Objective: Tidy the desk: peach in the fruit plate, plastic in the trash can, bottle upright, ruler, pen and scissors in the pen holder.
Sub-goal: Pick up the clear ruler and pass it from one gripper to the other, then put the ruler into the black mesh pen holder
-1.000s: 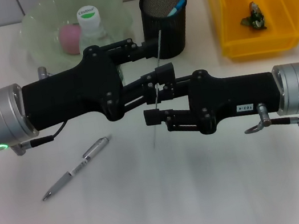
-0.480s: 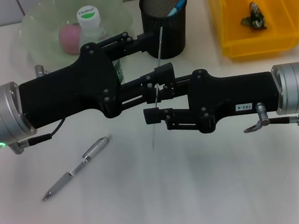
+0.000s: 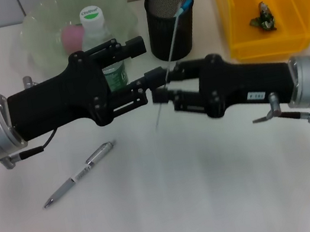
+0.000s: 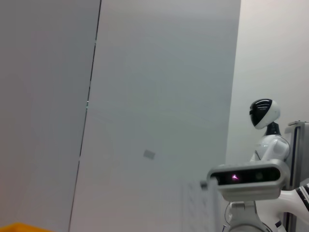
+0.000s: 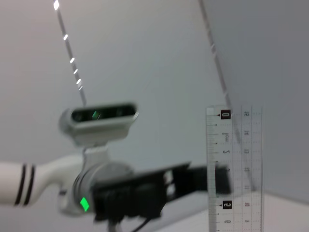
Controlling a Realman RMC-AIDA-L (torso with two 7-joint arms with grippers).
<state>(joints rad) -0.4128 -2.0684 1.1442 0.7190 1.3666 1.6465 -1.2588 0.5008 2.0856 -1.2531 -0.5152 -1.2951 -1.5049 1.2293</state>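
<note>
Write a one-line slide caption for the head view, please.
Both grippers meet mid-desk at a clear ruler; pen lies on the desk.

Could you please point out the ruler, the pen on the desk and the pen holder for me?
ruler (image 3: 173,39): head view, upper stretch of its thin clear edge.
pen (image 3: 81,174): head view, middle of its silver barrel.
pen holder (image 3: 171,32): head view, black mesh front wall.

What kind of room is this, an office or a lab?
Probably a robotics lab staged as an office desk: a mesh pen holder, a pen on the white table, and another white robot standing by a bare wall.
</note>
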